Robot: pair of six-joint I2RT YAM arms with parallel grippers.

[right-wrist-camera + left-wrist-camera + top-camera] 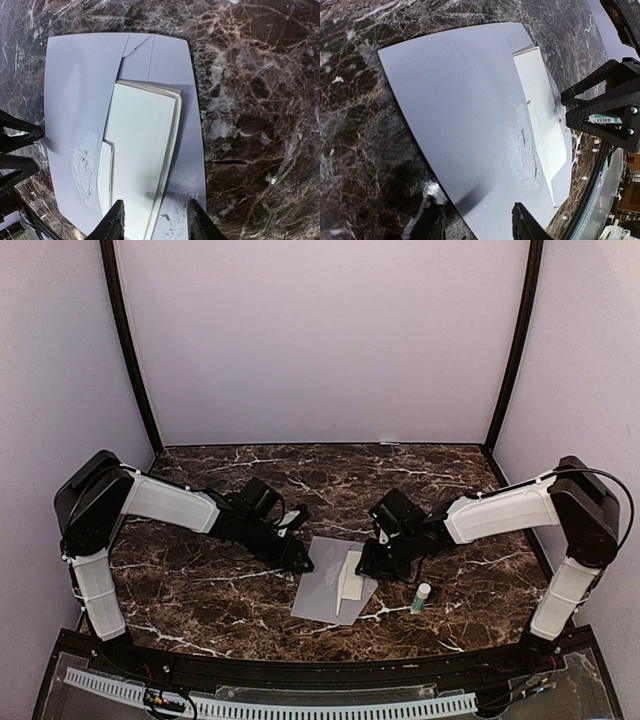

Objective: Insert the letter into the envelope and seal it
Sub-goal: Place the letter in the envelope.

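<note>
- Midway across the dark marble table (200, 590), the grey envelope (318, 588) lies flat between the two arms. The folded cream letter (142, 150) lies on its right-hand part.
- From overhead, the left gripper (300, 562) is at the envelope's left edge and the right gripper (368, 565) is at its right edge. Finger detail is too small there.
- Only the right wrist view shows the letter's stacked folds. Its long left edge runs along a slanted grey panel, seemingly tucked beneath it. The right fingers (116, 220) stand apart over the letter's near end, clamping nothing. I cannot tell whether they touch it.
- Only the left wrist view shows the left fingers (522, 222) spread over the envelope's near edge, with nothing between them. The other gripper shows black on the far side.
- Both wrist views show a scuffed whitish patch (522, 145) on the envelope.
- The overhead view shows a small green tube with a white cap (421, 597) beside the right arm.
- Plain lilac walls (320, 340) and black corner posts (128, 350) enclose the table.
</note>
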